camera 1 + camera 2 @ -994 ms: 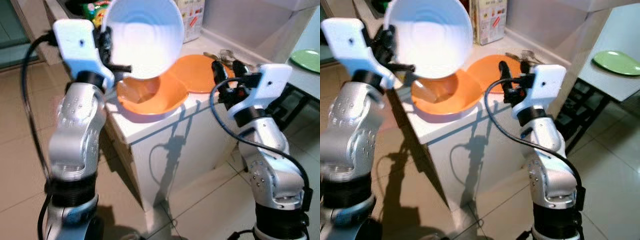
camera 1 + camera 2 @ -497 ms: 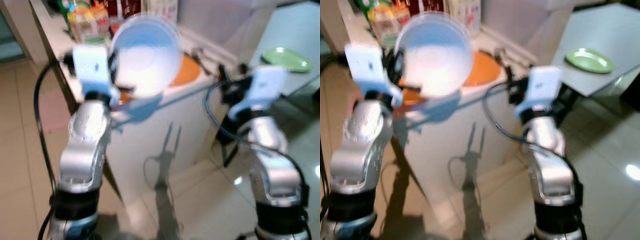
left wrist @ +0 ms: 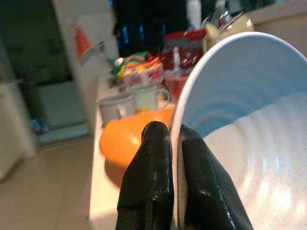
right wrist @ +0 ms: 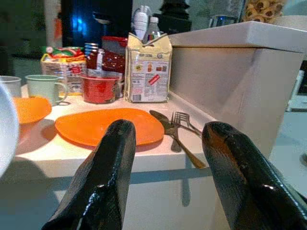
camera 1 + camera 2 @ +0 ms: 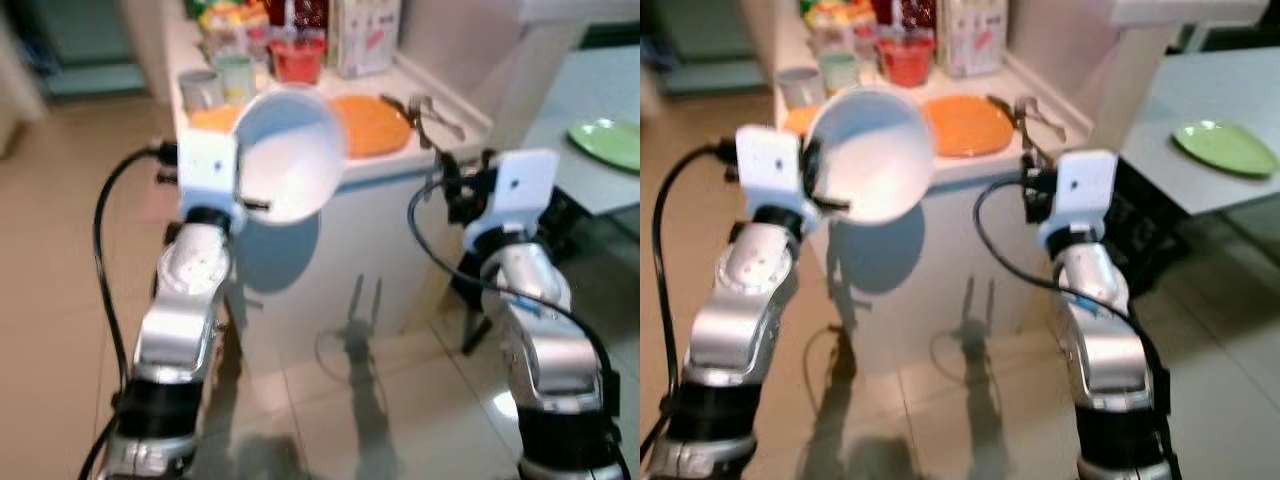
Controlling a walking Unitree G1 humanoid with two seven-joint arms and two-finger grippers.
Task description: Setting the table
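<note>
**White bowl held up in front of the counter**

The left gripper (image 3: 169, 191) pinches the rim of a white bowl (image 5: 288, 155) between its two black fingers (image 3: 148, 182), one finger on the outside of the wall and the other on the inside. The bowl is lifted clear of the counter (image 5: 970, 165), tilted on its side with the opening facing the robot, and hangs in front of the counter's near edge toward its left end.

The right gripper (image 4: 168, 172) hovers just off the near edge of the counter toward its right end, its fingers spread wide with nothing between them.

On the counter, an orange plate (image 4: 108, 125) lies flat near the middle of the near edge. Just beside it, toward the right edge, a spoon and a fork (image 4: 184, 122) lie together. An orange bowl (image 4: 31, 108) sits near the left end, partly hidden behind the white bowl in the head views. Behind it stand two mugs (image 4: 45, 86) side by side. Farther back are a red container (image 4: 100, 88), a paper food package (image 4: 146, 72) standing upright against the raised wall at the back right, and some bottles and packets behind them, too blurred to tell apart.

Off to the right, well apart from the counter, a green plate (image 5: 1225, 147) rests on a grey table (image 5: 1160, 110).
</note>
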